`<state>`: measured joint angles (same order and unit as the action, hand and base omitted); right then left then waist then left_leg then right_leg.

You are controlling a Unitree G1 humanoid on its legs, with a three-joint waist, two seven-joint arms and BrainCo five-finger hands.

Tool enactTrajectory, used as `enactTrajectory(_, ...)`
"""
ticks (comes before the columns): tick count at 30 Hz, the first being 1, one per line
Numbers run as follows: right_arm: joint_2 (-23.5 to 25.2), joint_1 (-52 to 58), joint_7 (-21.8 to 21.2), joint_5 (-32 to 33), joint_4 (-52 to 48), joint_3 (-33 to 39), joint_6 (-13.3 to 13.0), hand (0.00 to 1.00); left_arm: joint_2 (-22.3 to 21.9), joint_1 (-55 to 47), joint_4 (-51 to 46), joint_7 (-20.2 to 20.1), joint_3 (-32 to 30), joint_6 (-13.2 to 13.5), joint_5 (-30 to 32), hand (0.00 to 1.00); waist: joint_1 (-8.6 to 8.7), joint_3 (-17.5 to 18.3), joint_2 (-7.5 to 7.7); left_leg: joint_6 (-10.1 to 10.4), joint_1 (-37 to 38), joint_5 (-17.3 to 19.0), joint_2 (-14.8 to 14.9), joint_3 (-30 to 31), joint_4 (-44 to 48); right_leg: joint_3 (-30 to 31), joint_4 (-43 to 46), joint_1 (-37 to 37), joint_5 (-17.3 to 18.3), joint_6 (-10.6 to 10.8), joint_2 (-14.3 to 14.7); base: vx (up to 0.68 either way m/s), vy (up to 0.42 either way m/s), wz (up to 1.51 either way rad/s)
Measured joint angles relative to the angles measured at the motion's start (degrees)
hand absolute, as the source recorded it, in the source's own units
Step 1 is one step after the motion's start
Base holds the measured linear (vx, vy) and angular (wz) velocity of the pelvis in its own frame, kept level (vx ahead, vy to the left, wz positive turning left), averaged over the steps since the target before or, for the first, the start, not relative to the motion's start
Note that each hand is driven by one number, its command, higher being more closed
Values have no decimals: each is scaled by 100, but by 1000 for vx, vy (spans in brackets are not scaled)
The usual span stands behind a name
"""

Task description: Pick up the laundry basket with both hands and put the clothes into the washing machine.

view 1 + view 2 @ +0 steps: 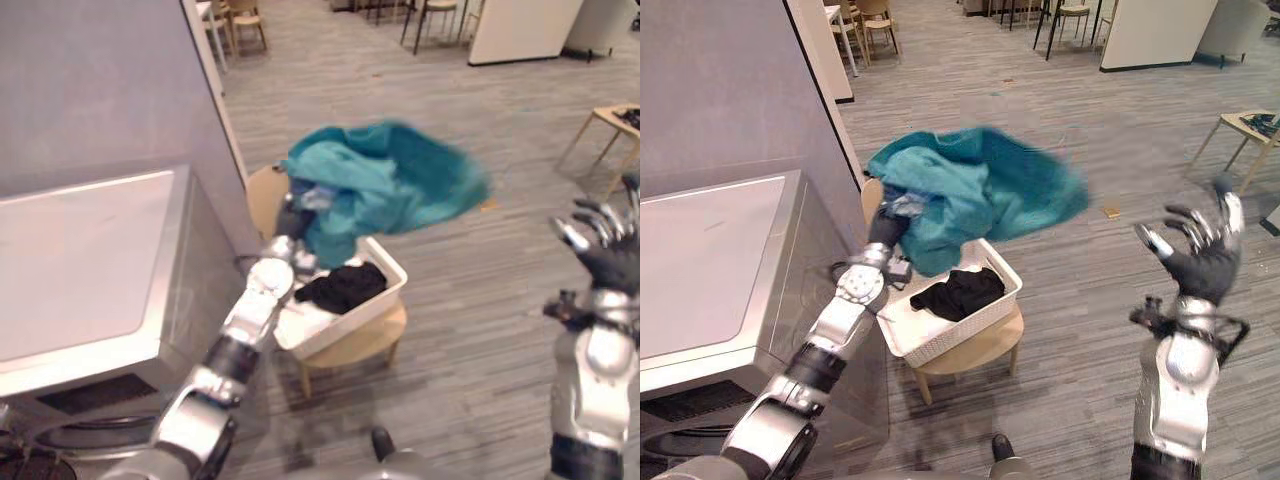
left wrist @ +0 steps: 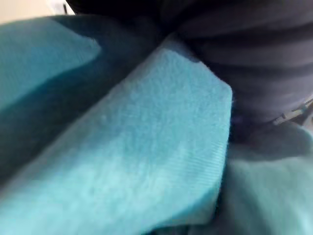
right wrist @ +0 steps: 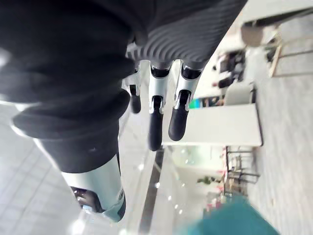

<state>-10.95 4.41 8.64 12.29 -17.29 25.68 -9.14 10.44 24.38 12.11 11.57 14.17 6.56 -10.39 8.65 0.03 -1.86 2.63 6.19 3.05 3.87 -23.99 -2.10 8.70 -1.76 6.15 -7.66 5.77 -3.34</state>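
Teal cloth point(image 1: 980, 190), soft and light, hangs above the white basket point(image 1: 955, 338) at the left hand point(image 1: 883, 228), whose grip I cannot tell; right hand point(image 1: 1200, 258) spread, empty. Best gathered by a bunched fold.

- Left arm point(image 1: 840, 310): silver-grey shells, round cap at a joint, dark band near the elbow.
- Right arm point(image 1: 1180, 385): same silver-grey casing.
- Left hand point(image 1: 886, 228): dark ribbed cover.
- Right hand point(image 1: 1200, 262): dark ribbed cover, silver fingers, dark tips.
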Motion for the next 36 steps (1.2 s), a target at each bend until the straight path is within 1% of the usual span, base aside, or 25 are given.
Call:
enactTrajectory(1, 83, 144, -12, 68, 0, 51, -7, 0, 0, -145, -141, -5, -77, -1, 76, 100, 0, 0, 0, 1, -5, 1, 0, 8, 0, -8, 0, 0, 2, 2, -3, -6, -23, 8)
enactTrajectory(3, 485, 660, -77, 259, 3, 130, -49, 0, -45, -729, -631, -35, -216, 6, 351, 100, -10, -3, 4, 2, -46, 2, -2, 36, -3, -37, -4, 1, 7, 4, -15, -8, -17, 7)
enactTrajectory(4, 594, 758, -112, 307, 7, 138, -54, 0, -73, -904, -747, -46, -252, 9, 407, 100, -7, -3, 4, 5, -52, 4, -2, 37, -6, -39, -4, 1, 11, 4, -15, 0, 0, 0)
enactTrajectory(6, 1003, 1220, -128, 409, 30, 147, -63, 0, -270, -1663, -1066, -157, -337, 12, 482, 100, -15, -2, 5, 30, -56, 21, -2, 38, -42, -47, -4, 1, 33, 5, -13, 0, 0, 0)
enactTrajectory(9, 1362, 1628, -133, 534, 87, 146, -62, 0, -446, -2423, -1209, -259, -347, 12, 604, 100, -25, 2, 9, 32, -36, 21, -2, 32, -93, -50, -3, 3, 43, 5, -5, 0, 0, 0)
enactTrajectory(11, 1628, 1925, -135, 568, 143, 123, -60, 0, -585, -3054, -1214, -446, -345, 4, 655, 100, -57, 17, 26, 27, -31, 27, 8, 23, -90, -51, -1, -1, 41, 1, 1, 34, -18, -1)
enactTrajectory(12, 1651, 2009, -144, 572, 147, 105, -59, 0, -602, -3186, -1215, -509, -344, 3, 657, 100, -81, 23, 29, 23, -27, 30, 11, 21, -85, -54, 0, -6, 38, -3, 1, 40, -21, 0)
enactTrajectory(14, 1800, 2377, -150, 667, 147, 40, -59, 0, -734, -3793, -1331, -677, -335, 0, 629, 100, -184, 34, 41, 36, 30, 82, 44, 36, -23, -93, 4, -100, 62, -20, 6, 36, -15, 5)
enactTrajectory(15, 1835, 2463, -154, 699, 147, 2, -59, 0, -755, -3985, -1412, -710, -339, -1, 607, 100, -190, 46, 44, 36, 28, 120, 61, 40, 23, -104, 12, -120, 78, -28, 6, 34, -11, 9)
enactTrajectory(17, 1845, 2697, -239, 948, 231, -114, -58, 0, -806, -4491, -1525, -933, -341, -3, 397, 100, -280, 59, 43, 56, 45, 259, 123, 74, 170, -181, 65, -219, 170, -21, -20, 26, -7, 19)
enactTrajectory(18, 1846, 2793, -286, 1057, 330, -160, -56, 0, -816, -4718, -1525, -1055, -348, -7, 321, 100, -317, 69, 46, 45, 48, 308, 140, 184, 235, -289, 117, -283, 241, -38, -38, 18, -11, 34)
enactTrajectory(19, 1847, 2808, -312, 1085, 389, -170, -56, 0, -823, -4802, -1525, -1082, -356, -7, 319, 100, -324, 77, 46, 40, 47, 319, 142, 215, 238, -352, 151, -293, 269, -32, -52, 21, -19, 46)
enactTrajectory(21, 1834, 2817, -387, 1201, 741, -253, -55, 0, -848, -5057, -1513, -1170, -426, -10, 320, 100, -423, 88, 62, 49, 44, 345, 141, 297, 263, -441, 252, -303, 358, -30, -75, 18, -11, 26)
enactTrajectory(22, 1823, 2817, -391, 1224, 959, -294, -50, 0, -859, -5122, -1438, -1181, -511, -10, 321, 100, -480, 93, 72, 64, 36, 355, 144, 324, 290, -475, 267, -314, 372, -33, -81, 20, -14, 20)
enactTrajectory(24, 1810, 2812, -394, 1242, 1450, -386, -20, 0, -937, -5237, -1231, -1181, -729, -17, 322, 100, -505, 109, 77, 61, 14, 366, 147, 410, 337, -586, 266, -379, 402, -43, -105, 24, -13, 29)
enactTrajectory(25, 1809, 2808, -390, 1239, 1760, -396, 50, 0, -948, -5261, -1044, -1171, -840, -23, 332, 100, -535, 109, 77, 52, 9, 371, 151, 476, 371, -676, 271, -420, 423, -54, -123, 17, -8, 28)
enactTrajectory(27, 1807, 2797, -389, 1238, 2313, -388, 115, 0, -984, -5234, -628, -1153, -1087, -83, 401, 100, -647, 108, 79, 43, -13, 384, 165, 537, 455, -728, 275, -468, 455, -67, -132, 9, -13, 20)
enactTrajectory(28, 1808, 2784, -388, 1234, 2462, -385, 143, 0, -997, -5236, -506, -1151, -1169, -105, 441, 100, -652, 107, 81, 43, -18, 385, 167, 573, 461, -758, 276, -482, 461, -68, -136, 5, -20, 19)
enactTrajectory(31, 1780, 2646, -388, 1215, 3235, -395, 279, 0, -1033, -5176, 252, -1105, -1493, -159, 642, 100, -650, 105, 98, 43, -44, 385, 170, 701, 521, -939, 415, -496, 568, -86, -165, -1, -24, 25)
enactTrajectory(33, 1721, 2508, -390, 1194, 3914, -382, 344, 0, -1075, -5089, 904, -975, -1722, -226, 698, 100, -669, 103, 109, 44, -46, 385, 171, 778, 545, -1035, 502, -505, 630, -104, -177, -9, -18, 17)
enactTrajectory(36, 1709, 2378, -381, 1198, 4551, -338, 393, 0, -1134, -5004, 1430, -806, -1974, -270, 778, 100, -726, 99, 122, 50, -52, 389, 177, 838, 587, -1095, 592, -506, 703, -110, -186, -19, -19, 11)
